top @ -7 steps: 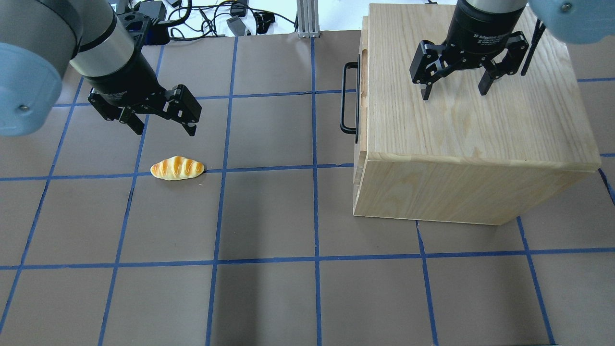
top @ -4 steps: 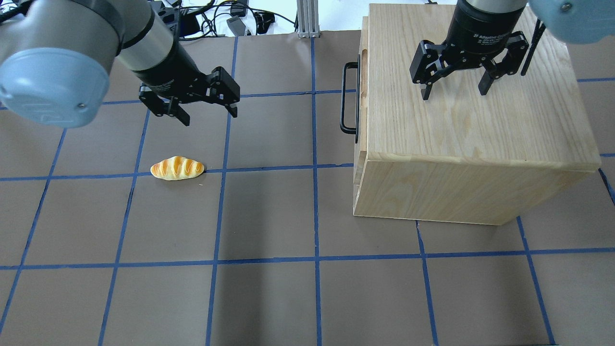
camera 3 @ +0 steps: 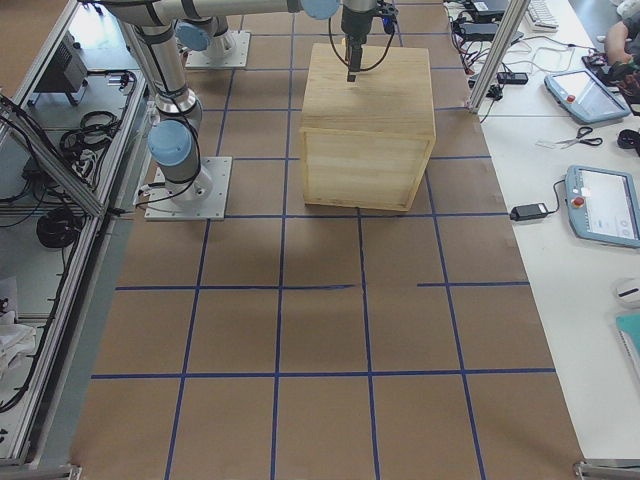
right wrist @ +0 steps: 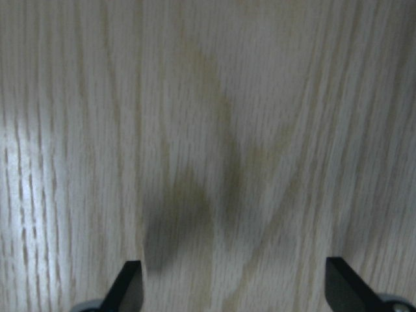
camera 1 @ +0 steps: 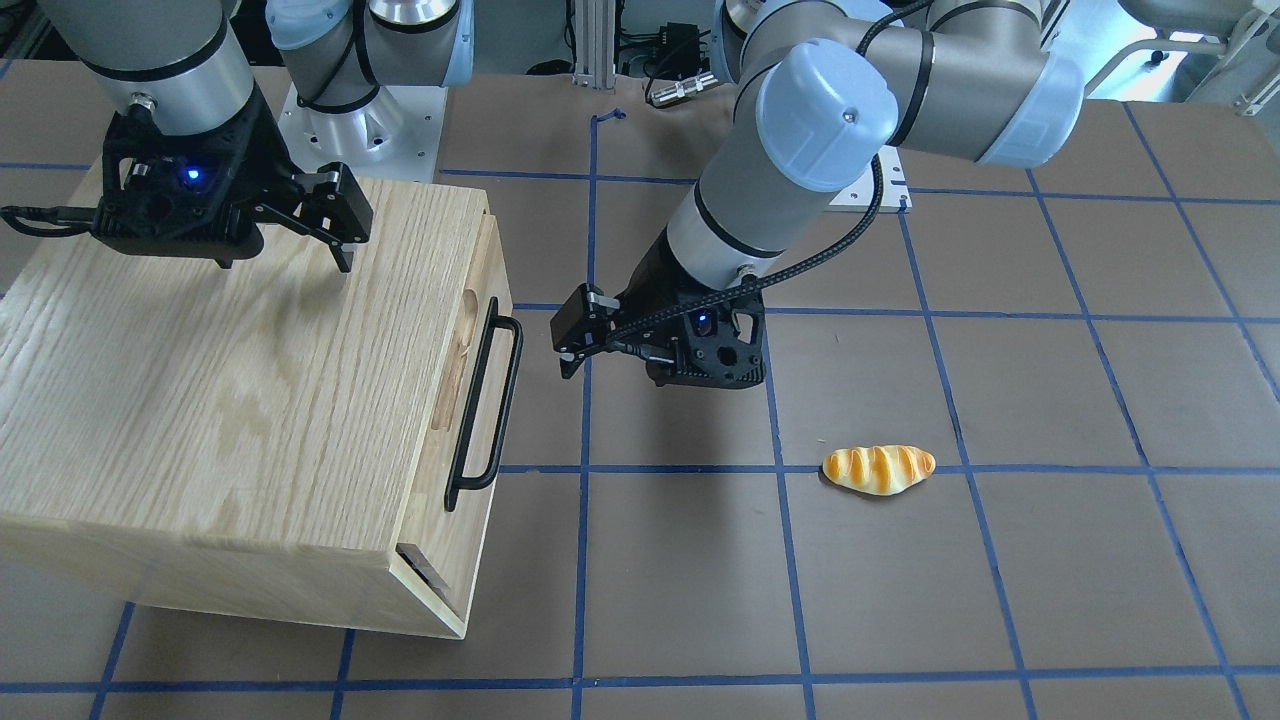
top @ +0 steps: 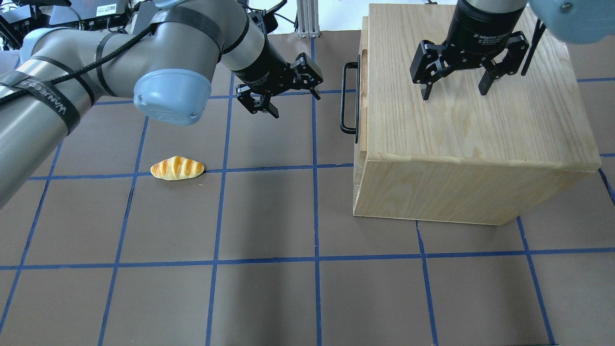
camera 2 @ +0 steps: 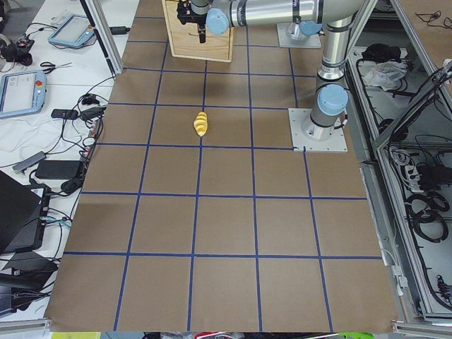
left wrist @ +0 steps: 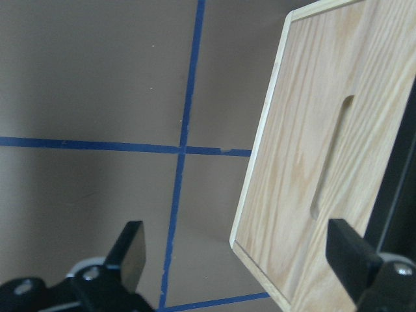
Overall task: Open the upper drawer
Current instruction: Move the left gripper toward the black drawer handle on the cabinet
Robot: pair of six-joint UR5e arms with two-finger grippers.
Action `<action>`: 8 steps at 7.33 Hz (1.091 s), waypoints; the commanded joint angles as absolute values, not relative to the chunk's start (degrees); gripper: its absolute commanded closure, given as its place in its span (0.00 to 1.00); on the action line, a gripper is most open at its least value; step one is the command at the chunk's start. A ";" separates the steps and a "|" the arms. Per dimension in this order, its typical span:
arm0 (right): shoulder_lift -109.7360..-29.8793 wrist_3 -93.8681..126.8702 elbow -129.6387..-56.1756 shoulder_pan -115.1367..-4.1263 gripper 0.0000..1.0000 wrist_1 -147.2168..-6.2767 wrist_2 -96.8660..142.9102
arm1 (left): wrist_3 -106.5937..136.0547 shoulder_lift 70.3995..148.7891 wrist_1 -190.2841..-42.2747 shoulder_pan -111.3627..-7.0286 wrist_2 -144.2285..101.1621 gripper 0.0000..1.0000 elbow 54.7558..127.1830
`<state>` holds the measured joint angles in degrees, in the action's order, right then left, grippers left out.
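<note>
The upper drawer (top: 363, 72) has a pale wood front with an oval recess (camera 1: 457, 350) and a long black bar handle (top: 348, 98), and it sits pushed into the oak cabinet (top: 471, 110). My left gripper (top: 294, 103) is open and empty, a short way left of the handle and not touching it. In the left wrist view the drawer front (left wrist: 312, 162) fills the right side, with the handle (left wrist: 398, 195) at the edge. My right gripper (top: 454, 93) is open and empty just above the cabinet top.
A toy bread roll (top: 177, 168) lies on the brown table to the left of the cabinet; it also shows in the front-facing view (camera 1: 878, 469). Cables and boxes lie beyond the table's far edge (top: 230, 19). Blue tape lines grid the table.
My left arm has swung right across the table, from above the bread roll to just short of the drawer handle. The right gripper and the drawer have not moved.
</note>
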<state>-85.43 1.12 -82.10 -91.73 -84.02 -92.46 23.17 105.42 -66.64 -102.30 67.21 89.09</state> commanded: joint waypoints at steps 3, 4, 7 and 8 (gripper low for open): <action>-85.43 1.06 -82.09 -91.67 0.00 -84.02 -92.46 | 26.37 108.45 -64.08 -104.94 64.07 0.00 88.07; -85.43 1.05 -82.09 -91.76 0.00 -84.02 -92.46 | 26.45 108.89 -62.25 -105.46 63.46 0.00 88.07; -85.43 1.14 -82.18 -91.76 0.00 -84.02 -92.46 | 24.70 109.60 -61.53 -105.56 64.15 0.00 88.07; -85.43 1.06 -82.09 -91.76 0.00 -84.02 -92.46 | 23.83 109.60 -61.52 -105.56 64.16 0.00 88.07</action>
<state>-85.43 1.12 -82.12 -91.76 -84.02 -92.46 24.79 109.53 -61.64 -105.53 63.94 88.07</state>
